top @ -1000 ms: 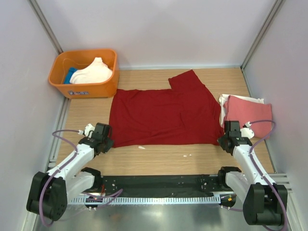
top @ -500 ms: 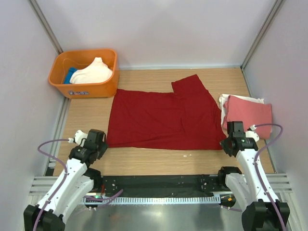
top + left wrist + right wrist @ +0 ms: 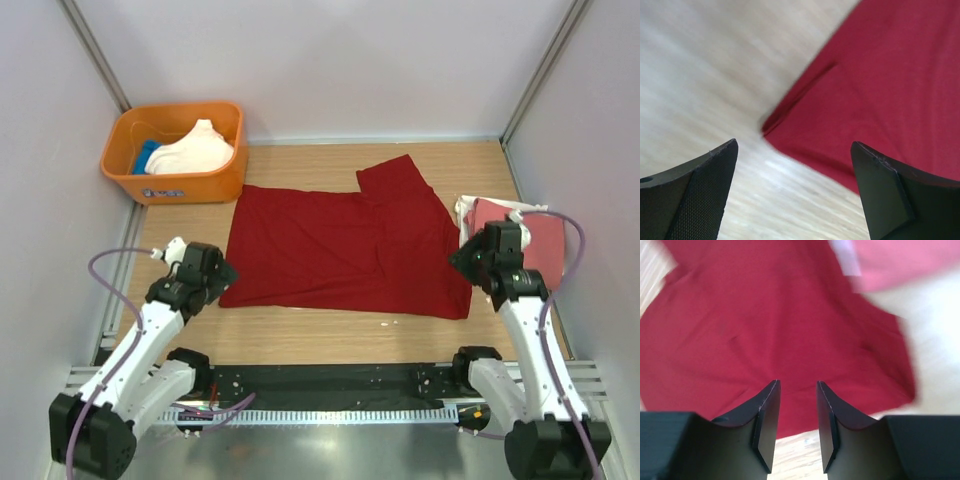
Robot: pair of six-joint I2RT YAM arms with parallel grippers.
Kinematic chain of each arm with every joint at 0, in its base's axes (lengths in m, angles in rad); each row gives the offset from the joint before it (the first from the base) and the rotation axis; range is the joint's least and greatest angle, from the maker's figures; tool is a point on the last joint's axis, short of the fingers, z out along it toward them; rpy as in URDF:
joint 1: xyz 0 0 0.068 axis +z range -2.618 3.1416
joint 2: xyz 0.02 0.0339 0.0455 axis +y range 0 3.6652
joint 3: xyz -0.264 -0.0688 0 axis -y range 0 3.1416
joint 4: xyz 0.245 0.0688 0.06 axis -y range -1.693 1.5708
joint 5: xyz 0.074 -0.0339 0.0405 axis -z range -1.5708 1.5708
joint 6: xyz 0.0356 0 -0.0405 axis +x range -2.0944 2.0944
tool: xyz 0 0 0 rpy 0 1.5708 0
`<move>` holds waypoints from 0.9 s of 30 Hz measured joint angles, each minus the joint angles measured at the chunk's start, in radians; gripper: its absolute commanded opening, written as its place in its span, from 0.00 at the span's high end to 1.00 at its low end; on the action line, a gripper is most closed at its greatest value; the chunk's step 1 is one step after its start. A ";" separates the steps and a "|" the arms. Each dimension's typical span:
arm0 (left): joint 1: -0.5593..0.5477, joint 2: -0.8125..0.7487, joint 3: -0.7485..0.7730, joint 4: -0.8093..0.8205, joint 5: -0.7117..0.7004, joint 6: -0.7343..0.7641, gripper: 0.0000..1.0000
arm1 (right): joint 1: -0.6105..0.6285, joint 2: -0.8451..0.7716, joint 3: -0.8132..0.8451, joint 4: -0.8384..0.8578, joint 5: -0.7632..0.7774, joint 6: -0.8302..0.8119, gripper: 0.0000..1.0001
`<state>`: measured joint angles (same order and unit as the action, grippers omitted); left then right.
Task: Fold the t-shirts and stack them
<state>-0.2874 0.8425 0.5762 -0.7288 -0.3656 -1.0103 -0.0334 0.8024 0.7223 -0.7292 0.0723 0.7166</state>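
A dark red t-shirt (image 3: 340,245) lies spread flat across the middle of the table, one sleeve (image 3: 395,175) pointing to the far side. My left gripper (image 3: 218,273) hovers at its near-left corner. In the left wrist view that gripper (image 3: 794,145) is wide open, the shirt's corner (image 3: 771,127) just beyond its tips. My right gripper (image 3: 462,260) sits over the shirt's right edge. In the right wrist view it (image 3: 797,384) is partly open, nothing between the fingers, red cloth (image 3: 765,325) below. A folded salmon-pink t-shirt (image 3: 545,235) rests on a white one (image 3: 466,207) at the right.
An orange tub (image 3: 170,185) stands at the back left, holding a cream shirt (image 3: 195,150) and a bit of blue cloth (image 3: 147,157). Grey walls close in both sides. A black rail (image 3: 330,380) runs along the near edge between the arm bases.
Both grippers were shut at the red shirt's near corners and have opened and let go. The shirt's near edge shifted slightly nearer. The right gripper has moved farther up the shirt's right edge.
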 measured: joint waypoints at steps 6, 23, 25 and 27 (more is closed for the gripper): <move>0.000 0.153 0.084 0.189 0.068 0.178 0.21 | 0.197 0.309 0.083 0.218 -0.217 -0.158 0.64; 0.000 0.550 0.200 0.333 0.167 0.338 0.46 | 0.415 0.697 0.285 0.425 -0.296 -0.258 0.69; 0.000 0.572 0.201 0.332 0.157 0.340 0.46 | 0.415 0.711 0.309 0.436 -0.296 -0.263 0.69; 0.000 0.589 0.201 0.331 0.145 0.341 0.47 | 0.415 0.716 0.321 0.445 -0.296 -0.267 0.69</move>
<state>-0.2874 1.4311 0.7776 -0.3977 -0.2207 -0.6697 0.3820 1.5188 1.0431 -0.2840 -0.2237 0.4500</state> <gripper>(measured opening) 0.539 0.314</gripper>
